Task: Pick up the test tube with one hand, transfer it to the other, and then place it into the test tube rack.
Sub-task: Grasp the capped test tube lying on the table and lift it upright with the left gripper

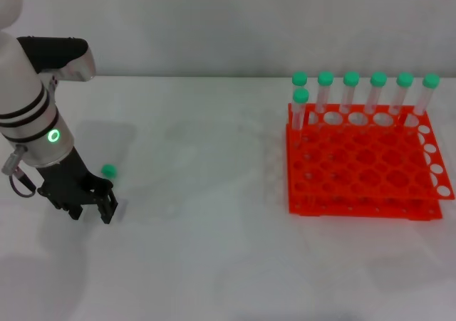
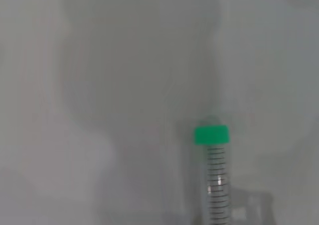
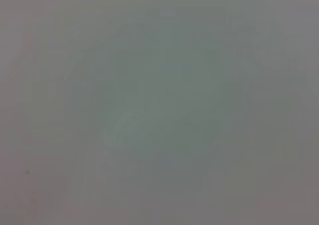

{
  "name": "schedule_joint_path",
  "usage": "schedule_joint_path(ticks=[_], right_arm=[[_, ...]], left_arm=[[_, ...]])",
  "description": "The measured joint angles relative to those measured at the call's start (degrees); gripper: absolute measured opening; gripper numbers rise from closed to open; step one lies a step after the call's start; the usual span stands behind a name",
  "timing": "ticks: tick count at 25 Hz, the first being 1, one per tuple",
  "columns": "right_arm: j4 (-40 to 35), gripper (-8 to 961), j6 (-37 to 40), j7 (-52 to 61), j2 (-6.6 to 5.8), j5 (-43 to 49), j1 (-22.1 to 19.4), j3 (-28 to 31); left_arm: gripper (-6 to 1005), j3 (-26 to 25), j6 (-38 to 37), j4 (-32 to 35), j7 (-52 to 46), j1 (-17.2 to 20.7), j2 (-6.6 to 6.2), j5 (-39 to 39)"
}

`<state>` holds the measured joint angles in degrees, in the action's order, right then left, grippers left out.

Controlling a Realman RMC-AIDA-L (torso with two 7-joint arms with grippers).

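Tube (image 1: 108, 170), one: clear, green-capped, lying on the counter (image 1: 214, 193) toward its left edge, well apart from the rack. From the head camera only the cap shows beside the gripper; the left wrist view gives the cap and the graduated body (image 2: 218, 185) running toward the camera.

Left gripper (image 1: 89, 206), one: black, on the white and silver arm with a lit green ring, low over the counter directly at the tube. Its jaws are apart, not clamped on the tube; the wrist view does not show them.

Right gripper: not in view. Its wrist camera shows only a blank grey field.

Rack (image 1: 363, 164), one: orange-red, two tiers, many round holes, at the right side of the counter. Standing in it, seven green-capped tubes (image 1: 350, 93): six in the row along the far edge, and one just in front of that row at the rack's left end. Remaining holes vacant.

Progress, as judged: earliest stage. Pickup is at hand but not yet made, as the tube appears to lie on the surface. Left to do: lift, handover to the right gripper, insertion into a vacant hole.

Count: tubes eight in all (one loose, seven racked); racks one; grippers visible one.
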<state>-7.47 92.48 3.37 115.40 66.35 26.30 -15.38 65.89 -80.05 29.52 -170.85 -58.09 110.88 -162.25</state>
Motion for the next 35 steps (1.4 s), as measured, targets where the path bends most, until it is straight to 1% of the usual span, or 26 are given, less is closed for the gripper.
schedule_joint_path(ticks=[11,14,19,25,35], right_arm=[[0.0,869,-0.8,0.1,0.0,0.0,0.6,-0.1],[0.0,869,-1.1,0.1,0.0,0.0,0.8,-0.1],[0.0,869,-1.2,0.1,0.0,0.0,0.9,-0.1],[0.0,869,-1.9,0.1,0.0,0.0,1.3,-0.1],[0.0,868,-2.0,0.2,0.0,0.0,1.6,-0.3]], left_arm=[[538,0.0,0.2,0.0,0.1,0.7,0.04,0.0],[429,0.0,0.4,0.0,0.0,0.8,0.03,0.0],[409,0.0,0.8,0.0,-0.1,1.0,-0.01,0.0],[316,0.1,1.4,0.1,-0.1,1.0,-0.02,0.0],[202,0.1,2.7,0.1,0.0,1.0,-0.01,0.0]])
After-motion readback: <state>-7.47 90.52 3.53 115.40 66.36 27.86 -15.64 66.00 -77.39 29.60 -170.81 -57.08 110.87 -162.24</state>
